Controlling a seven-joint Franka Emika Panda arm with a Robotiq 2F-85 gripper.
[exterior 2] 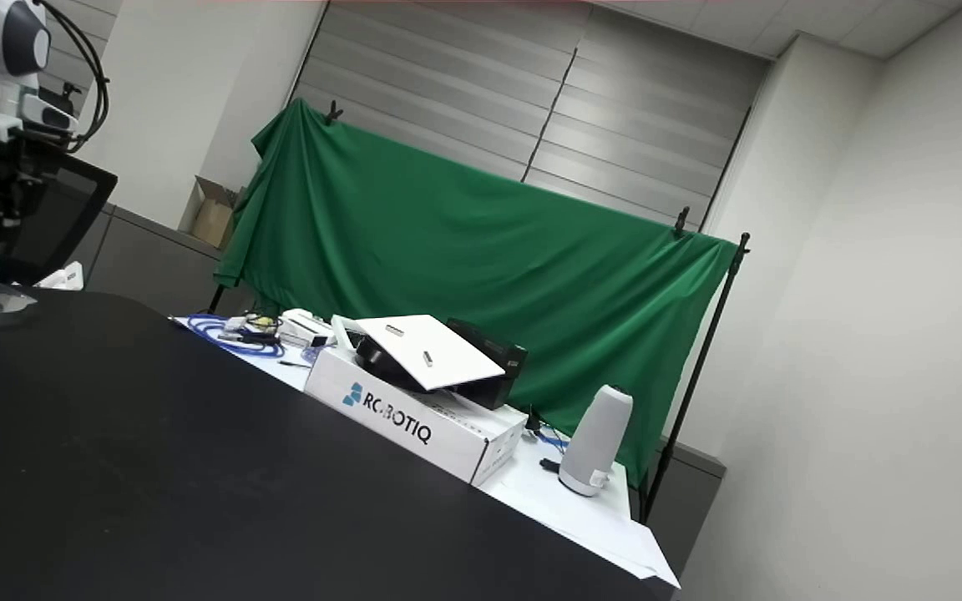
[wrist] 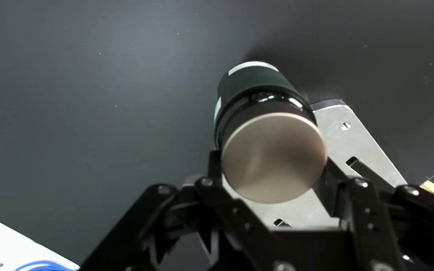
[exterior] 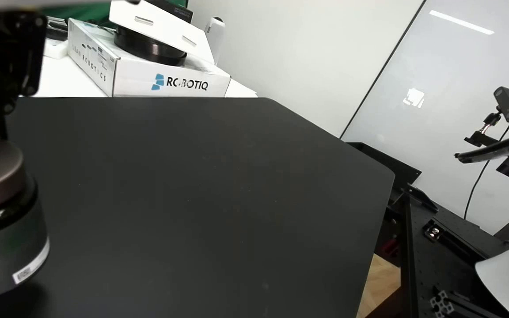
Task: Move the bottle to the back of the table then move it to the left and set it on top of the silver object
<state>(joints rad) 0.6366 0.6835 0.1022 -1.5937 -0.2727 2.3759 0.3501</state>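
I have the Robotiq gripper [wrist: 271, 165] clamped on the brownish cap [wrist: 273, 156] of the small dark bottle [wrist: 266, 99], its fingers [wrist: 214, 165] pressed to both sides. The bottle is over the matte black table [exterior: 219, 185] (whether its base touches it, I can't tell from here). On the table lies the slotted silver plate [wrist: 339, 141], partly hidden behind the cap in my wrist view. Just past the table's edge, in both exterior views, sits the white ROBOTIQ box [exterior: 139, 76] with a tilted white panel [exterior 2: 448, 346] above it. Farther beyond the table hangs a green cloth [exterior 2: 489, 234].
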